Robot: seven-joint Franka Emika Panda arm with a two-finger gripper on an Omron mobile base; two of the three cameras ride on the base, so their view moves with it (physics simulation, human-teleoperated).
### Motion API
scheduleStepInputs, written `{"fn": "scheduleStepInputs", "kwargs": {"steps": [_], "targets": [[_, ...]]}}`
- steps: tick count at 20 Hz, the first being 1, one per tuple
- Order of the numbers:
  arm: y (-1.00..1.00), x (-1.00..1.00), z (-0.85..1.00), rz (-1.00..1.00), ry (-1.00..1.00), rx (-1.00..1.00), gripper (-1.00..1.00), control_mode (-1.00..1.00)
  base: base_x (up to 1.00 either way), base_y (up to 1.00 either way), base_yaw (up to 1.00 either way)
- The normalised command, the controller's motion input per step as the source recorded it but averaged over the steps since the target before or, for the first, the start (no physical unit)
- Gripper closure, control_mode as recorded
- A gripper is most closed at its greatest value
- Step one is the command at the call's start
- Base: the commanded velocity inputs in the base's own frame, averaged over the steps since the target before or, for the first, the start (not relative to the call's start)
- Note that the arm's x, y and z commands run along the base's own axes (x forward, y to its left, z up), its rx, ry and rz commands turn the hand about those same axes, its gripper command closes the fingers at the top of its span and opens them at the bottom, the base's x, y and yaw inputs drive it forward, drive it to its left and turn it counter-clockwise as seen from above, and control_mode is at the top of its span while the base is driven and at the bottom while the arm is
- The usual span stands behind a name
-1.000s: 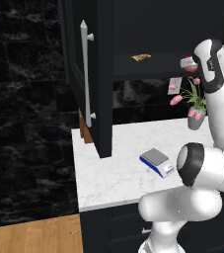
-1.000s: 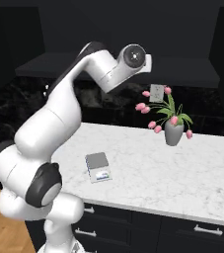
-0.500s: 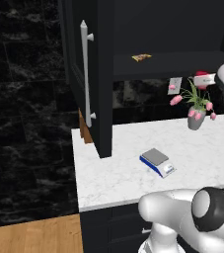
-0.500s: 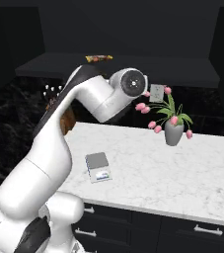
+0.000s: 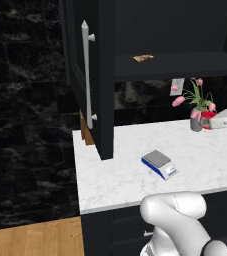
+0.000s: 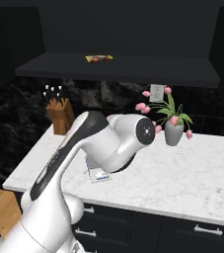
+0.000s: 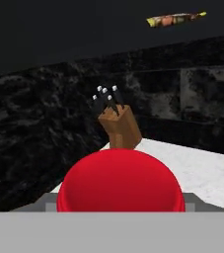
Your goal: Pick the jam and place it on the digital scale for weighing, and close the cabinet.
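The jam (image 7: 121, 180) is seen in the hand view as a broad red dome low in the picture, directly ahead of the camera. In the left base view the jam (image 5: 207, 118) appears as a small red shape at the right edge of the bench (image 5: 125, 175), just beside the grey vase of pink tulips (image 5: 197, 120) and against the white end of the arm. The pincer (image 5: 216, 123) seems to be clamped on the jam, though its tips are hidden in every view, so this is taken from the jar sitting tight against the hand.

The digital scale (image 5: 159, 164) lies flat on the white marble bench, well apart from the jam, with its grey platform bare and its display panel towards the front edge. In the right base view the digital scale (image 6: 98, 174) is partly covered by the arm.

The cabinet (image 5: 92, 75) is seen with its door swung outward, the long silver handle (image 5: 87, 82) standing upright on it. On the shelf inside, a flat yellow-brown packet (image 5: 143, 58) is lying. A wooden knife block (image 6: 59, 116) stands at the back left corner of the bench, against the black marbled wall, and it is also seen beyond the jam in the hand view.
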Motion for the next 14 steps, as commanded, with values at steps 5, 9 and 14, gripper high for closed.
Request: {"fn": "scheduleStepInputs", "kwargs": {"steps": [5, 9, 14], "targets": [[0.48, -0.15, -0.90, 0.59, 0.00, 0.00, 1.00, -1.00, 0.00, 0.00, 0.00], [0.37, 0.19, -0.51, 0.50, -0.01, -0.04, 1.00, -1.00, 0.00, 0.00, 0.00], [0.34, 0.52, -0.50, 0.38, 0.00, -0.03, 1.00, -1.00, 0.00, 0.00, 0.00]]}}
